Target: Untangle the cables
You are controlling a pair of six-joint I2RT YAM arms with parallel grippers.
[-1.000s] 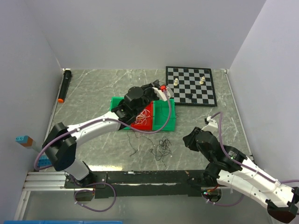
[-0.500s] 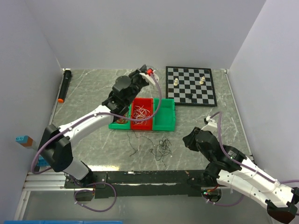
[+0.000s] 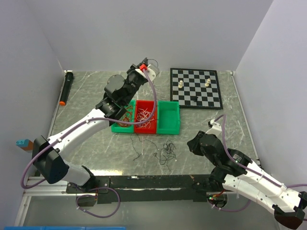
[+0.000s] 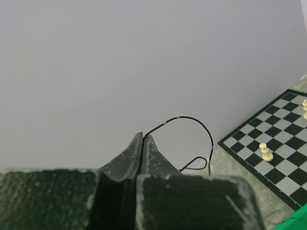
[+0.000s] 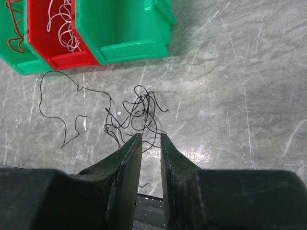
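Well above the grey marbled worktop [image 3: 96, 96], up by the pale back wall, the left arm's fingers [image 4: 140, 147] are pressed fully together on one thin curly black wire [image 4: 194, 120]. The wire springs out from their tips, arches over to the right and ends in a small loop just beside them. Below and to the right of those fingers lies a black-and-white chessboard [image 4: 271, 139] with cream pieces [image 4: 265, 152] standing on it.

In the overhead view three plastic bins sit beneath the left arm, side by side and touching. They are a green bin [image 3: 115, 128] holding red-brown curly wires [image 3: 125, 115], a red bin [image 3: 144, 130] holding white curly wires [image 3: 144, 114], and a second green bin [image 3: 169, 125].

The right arm's fingers [image 5: 138, 143] stand a narrow gap apart and have hold of nothing; they hang over the worktop. Just ahead of their tips lies the tangled bunch of black wires [image 5: 139, 112]. Its nearest loops reach right up to the tips in the wrist view — whether they touch I cannot tell. A loose black strand [image 5: 62, 110] trails away from the bunch, ahead and to the left of these fingers. The three bins stand further ahead, well apart from the tips.
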